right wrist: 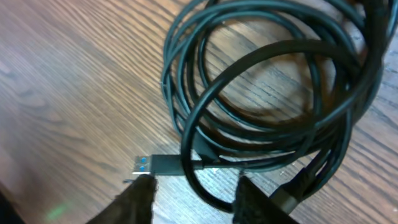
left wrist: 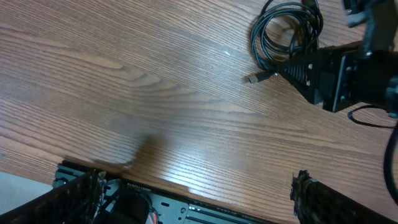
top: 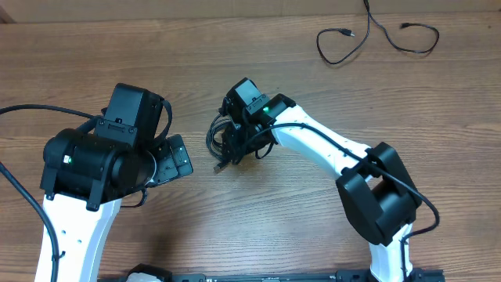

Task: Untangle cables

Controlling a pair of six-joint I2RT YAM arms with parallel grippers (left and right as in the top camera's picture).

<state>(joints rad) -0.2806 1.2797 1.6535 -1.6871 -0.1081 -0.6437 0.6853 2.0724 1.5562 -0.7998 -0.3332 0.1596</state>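
Note:
A coiled bundle of black cable (top: 223,135) lies at the table's middle, with a USB plug (top: 220,165) sticking out toward the front. My right gripper (top: 244,145) is low over the coil; in the right wrist view its open fingers (right wrist: 194,198) straddle a loop of the cable (right wrist: 267,99) just behind the blue-tipped USB plug (right wrist: 144,165). The coil also shows in the left wrist view (left wrist: 287,31). My left gripper (top: 176,159) hovers left of the coil, open and empty (left wrist: 199,196). A second black cable (top: 376,35) lies spread at the back right.
The table's front edge and a metal rail (left wrist: 205,208) show under the left gripper. The right arm (top: 337,153) reaches in from the front right.

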